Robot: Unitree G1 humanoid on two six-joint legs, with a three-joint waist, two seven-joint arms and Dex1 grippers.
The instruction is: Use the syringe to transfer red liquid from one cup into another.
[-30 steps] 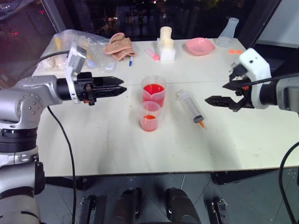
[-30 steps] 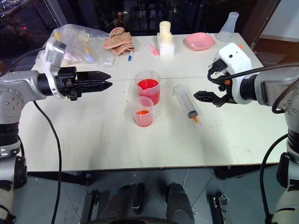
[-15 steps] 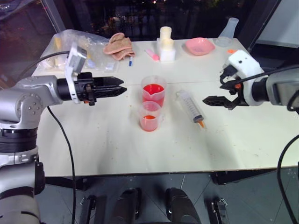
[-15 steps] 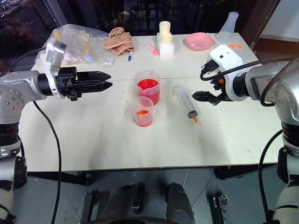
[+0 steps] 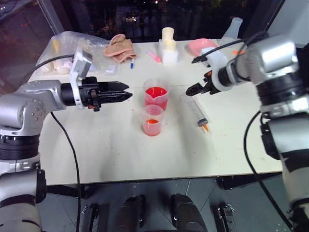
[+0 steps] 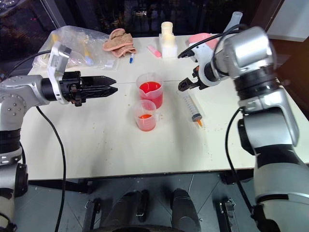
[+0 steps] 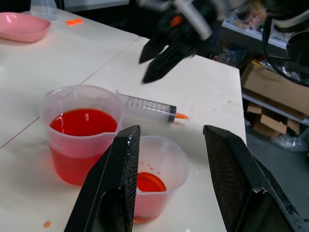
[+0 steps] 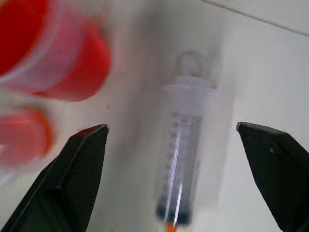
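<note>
The table [image 5: 145,159] under my arms is wide and pale. Its near edge runs just above my legs, its far edge sits against a dark window, and the whole stretch between the cups and the near edge is bare board. Clutter keeps to the far side, well behind the cups: a plastic bag [image 5: 72,41], a crumpled cloth [image 5: 120,47], a white bottle [image 5: 168,46] and a pink dish [image 5: 199,46].

Taking the bigger cup [image 5: 156,94] as my mark, it stands mid-table, well filled with red liquid [image 5: 156,92]. The smaller cup [image 5: 152,121] sits just in front of it, nearly touching, with only a little red in the bottom. The syringe [image 5: 196,109] lies flat to the right of the bigger cup, apart from both, orange tip toward the near edge.

My left pincer [image 5: 126,91] hangs level to the left of the bigger cup, fingers parted, gripping nothing. My right pincer [image 5: 191,89] hangs above the syringe's far end, fingers spread wide to either side of the barrel, touching nothing.
</note>
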